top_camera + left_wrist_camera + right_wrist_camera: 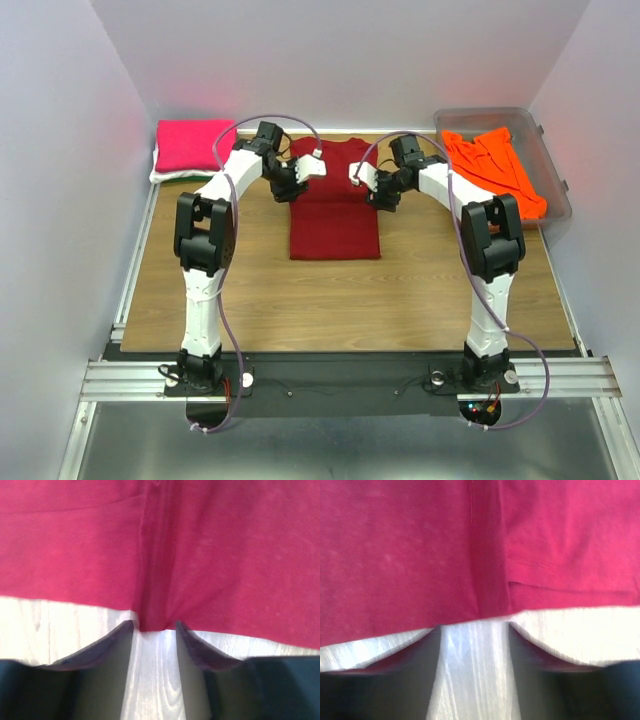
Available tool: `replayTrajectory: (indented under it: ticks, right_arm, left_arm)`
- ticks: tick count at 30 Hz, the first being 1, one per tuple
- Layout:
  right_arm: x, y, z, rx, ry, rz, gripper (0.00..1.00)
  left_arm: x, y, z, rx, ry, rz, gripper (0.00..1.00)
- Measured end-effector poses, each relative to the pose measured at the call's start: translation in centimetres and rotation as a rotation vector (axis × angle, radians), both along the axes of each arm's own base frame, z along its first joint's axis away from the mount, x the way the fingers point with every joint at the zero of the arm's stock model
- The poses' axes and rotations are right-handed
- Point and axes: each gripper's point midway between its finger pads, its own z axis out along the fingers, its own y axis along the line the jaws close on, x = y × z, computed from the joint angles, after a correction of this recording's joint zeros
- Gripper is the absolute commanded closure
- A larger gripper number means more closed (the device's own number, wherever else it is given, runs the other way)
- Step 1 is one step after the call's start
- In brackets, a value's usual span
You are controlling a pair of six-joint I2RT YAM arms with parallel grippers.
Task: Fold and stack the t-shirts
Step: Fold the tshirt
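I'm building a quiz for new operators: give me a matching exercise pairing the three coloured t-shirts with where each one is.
Things:
1. dark red t-shirt
2. hot pink t-shirt
3. orange t-shirt

Places:
A. in the clear plastic tub
B. laid out mid-table
C. folded, far left corner

Pairs: 1-B; 2-C; 3-A

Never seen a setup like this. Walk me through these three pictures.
Two white robot arms are mounted in front of a wooden tabletop. The wide picture looks down from above and behind them; the close-ups come from wrist cameras. A dark red t-shirt lies in the middle, a folded hot pink t-shirt far left, an orange t-shirt in a clear tub far right. The left gripper and right gripper stand open at the red shirt's edges, holding nothing.
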Motion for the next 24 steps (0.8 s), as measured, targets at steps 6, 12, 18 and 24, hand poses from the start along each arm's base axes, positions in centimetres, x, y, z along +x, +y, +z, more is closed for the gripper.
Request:
replayTrajectory:
  ticks: [6, 12, 18, 24]
  right_arm:
    - [1.5, -1.5, 1.4, 0.011, -0.02, -0.113, 0.32]
    - [-3.9, -2.9, 5.1, 0.056, -0.019, -0.156, 0.5]
    - [-12.4, 0.6, 4.9, 0.064, 0.023, -0.026, 0.52]
    - [-17.3, 2.3, -0.1, -0.005, 0.141, 0.064, 0.52]
  left_arm:
    - [2.6, 1.2, 2.8, -0.049, -0.065, 0.088, 0.33]
    - [-3.2, 4.4, 3.5, -0.073, -0.012, 0.15, 0.39]
    - [-12.8, 2.9, 2.7, -0.073, -0.003, 0.049, 0.36]
    - [-18.5, 0.8, -2.1, 0.002, 0.025, -0.071, 0.34]
